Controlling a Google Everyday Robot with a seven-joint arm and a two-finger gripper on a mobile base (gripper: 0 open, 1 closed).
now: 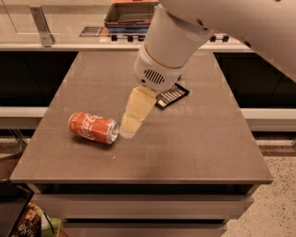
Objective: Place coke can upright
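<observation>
The coke can [93,127] lies on its side on the left part of the brown table [194,148], its silver end facing right toward the gripper. My gripper [128,129] hangs from the big white arm, its cream-coloured tip pointing down-left and standing just right of the can's silver end, still well above the table. The gripper holds nothing.
A flat black snack packet [171,96] lies behind the gripper near the table's middle, partly hidden by the arm. A counter with a tray [129,14] runs along the back. The table's front edge is near the can.
</observation>
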